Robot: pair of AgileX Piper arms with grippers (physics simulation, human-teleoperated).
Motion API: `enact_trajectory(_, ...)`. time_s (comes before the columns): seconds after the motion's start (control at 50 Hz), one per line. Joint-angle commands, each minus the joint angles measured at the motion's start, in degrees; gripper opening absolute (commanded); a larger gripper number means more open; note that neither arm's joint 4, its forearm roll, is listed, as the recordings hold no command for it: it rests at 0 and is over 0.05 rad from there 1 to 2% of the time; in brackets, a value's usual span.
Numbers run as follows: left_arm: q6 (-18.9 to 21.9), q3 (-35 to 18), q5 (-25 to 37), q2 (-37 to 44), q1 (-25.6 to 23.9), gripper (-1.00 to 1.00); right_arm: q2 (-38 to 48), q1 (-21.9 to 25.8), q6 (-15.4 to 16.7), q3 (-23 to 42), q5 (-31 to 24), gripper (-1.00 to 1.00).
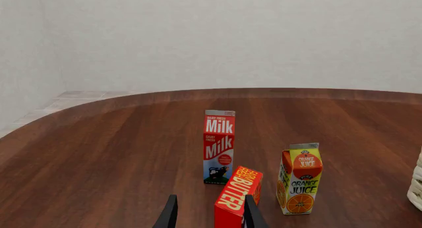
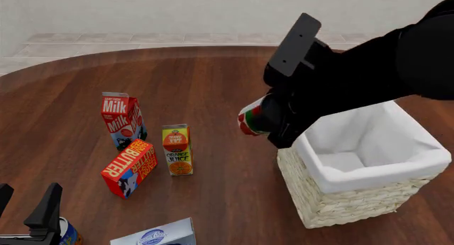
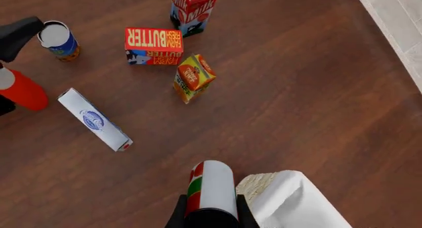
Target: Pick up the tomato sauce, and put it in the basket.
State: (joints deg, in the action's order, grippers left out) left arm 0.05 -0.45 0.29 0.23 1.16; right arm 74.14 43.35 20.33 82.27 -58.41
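Observation:
The tomato sauce [image 2: 250,118], a small can with a silver top and a red, green and white label, is held on its side in the air by my right gripper [image 2: 268,120], just left of the basket's far-left corner. In the right wrist view the can [image 3: 209,186] sits between the shut fingers [image 3: 178,214], with the basket corner [image 3: 290,198] beside it. The basket [image 2: 341,202] is pale wicker with a white lining and looks empty. My left gripper [image 2: 25,202] is open and empty at the table's near-left corner; it also shows in the left wrist view [image 1: 209,217].
A milk carton [image 2: 120,120], an orange juice carton [image 2: 177,149] and a red butter box [image 2: 129,167] stand left of centre. A blue and orange can [image 2: 67,234] and a white and blue box [image 2: 156,235] lie near the front edge. A red bottle [image 3: 23,92] is nearby.

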Motion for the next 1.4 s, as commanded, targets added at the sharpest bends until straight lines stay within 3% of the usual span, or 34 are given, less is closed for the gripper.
enact_trajectory(0.02,0.01,-0.03,0.04,0.0,-0.01,1.0,-2.08,-1.34,-0.01,2.69,-2.07,-1.0)
enact_trajectory(0.58,0.02,-0.03,0.03,0.0,-0.02,1.0,-7.73,-7.52,0.73,4.27,-6.35,-1.0)
enact_trajectory(0.76,0.03,-0.03,0.03,0.0,-0.03,1.0,-8.93,-8.41,-0.98,4.3,-6.76,-1.0)
enact_trajectory(1.4,0.03,-0.03,0.03,0.0,-0.03,1.0,-14.49,-17.69,-2.27,1.33,-10.23,-1.0)
